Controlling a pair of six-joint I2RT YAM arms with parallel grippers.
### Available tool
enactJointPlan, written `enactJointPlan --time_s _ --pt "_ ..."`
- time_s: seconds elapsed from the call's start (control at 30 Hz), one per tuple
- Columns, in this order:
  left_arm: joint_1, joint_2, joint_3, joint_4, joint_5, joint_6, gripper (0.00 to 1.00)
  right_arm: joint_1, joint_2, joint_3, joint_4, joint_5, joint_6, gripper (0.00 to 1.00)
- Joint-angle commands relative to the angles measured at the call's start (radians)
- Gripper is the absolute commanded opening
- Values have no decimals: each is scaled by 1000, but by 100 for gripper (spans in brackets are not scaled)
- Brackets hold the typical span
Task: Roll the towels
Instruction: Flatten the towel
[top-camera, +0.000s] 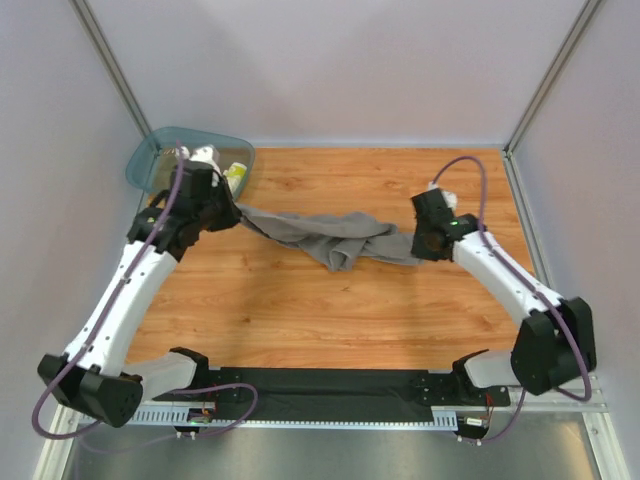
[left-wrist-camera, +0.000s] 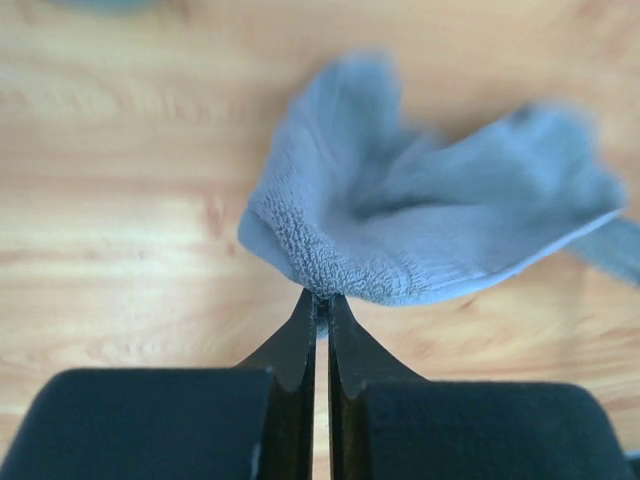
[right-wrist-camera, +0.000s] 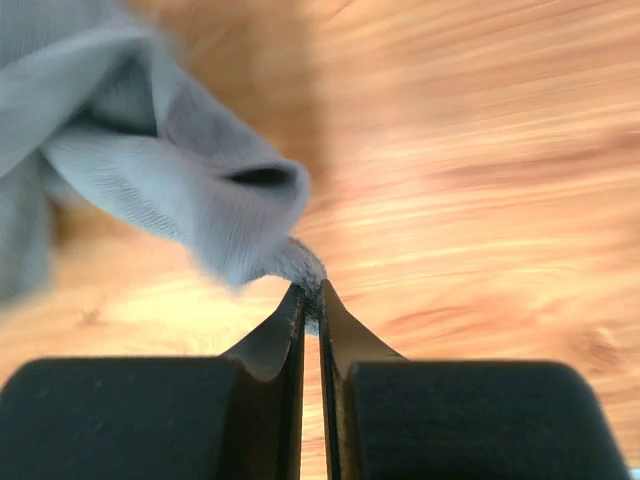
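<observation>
Two slim pairs of black fingers each pinched one end of the grey towel (top-camera: 340, 238), which ran as a twisted, rope-like band across the middle of the table (top-camera: 350, 320) from one arm to the other. The left gripper (left-wrist-camera: 318, 297) was closed to a hairline on a thick, rounded hem, where the terry loops showed as a nubbly, looped pile, and the cloth (left-wrist-camera: 430, 220) fanned out beyond the tips in soft folds. The right gripper (right-wrist-camera: 310, 290) was likewise clamped on a small fuzzy corner, and from it the fabric (right-wrist-camera: 150, 170) bunched into a curled tube with a dark hollow at its mouth. Seen from above, the towel sagged into a crumpled knot of folds near its middle; whether that part rested on the wood could not be told. The tabletop was smooth, warm orange wood-grain laminate. At the far left corner stood a translucent teal plastic tub (top-camera: 160, 150) with rounded corners, and a small yellow-and-white cloth (top-camera: 236, 176) lay at its right end, just beyond the left arm's wrist.
</observation>
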Motion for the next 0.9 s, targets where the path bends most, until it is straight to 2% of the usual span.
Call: enactJointPlan --time_s 0.0,0.03,0.13,0.23,0.3,0.43,0.6,0.77,0.87 --pt "65 -75 180 -172 20 62 0 -150 -138 60 -103 -32 -12 0" --pt "82 -81 209 -191 20 70 0 -190 -155 83 -113 -51 -38 0" --pt "174 -106 312 -268 37 122 0 -422 -198 195 -169 -158 -70 0" --pt "296 -138 363 -311 80 141 0 -535 -224 246 -178 -276 -35 0" --pt "327 -153 381 -324 103 150 0 -582 -233 277 -193 -344 -17 0" --pt "353 -202 391 -344 99 153 0 -760 -261 395 -248 -445 17 0" --pt "353 -267 394 -384 93 153 0 -828 -356 464 -314 -477 2 0" --pt "353 -396 352 -455 106 142 0 -828 -527 367 -325 -583 48 0" --pt "353 -455 332 -524 125 139 0 -808 -616 375 -373 -528 52 0"
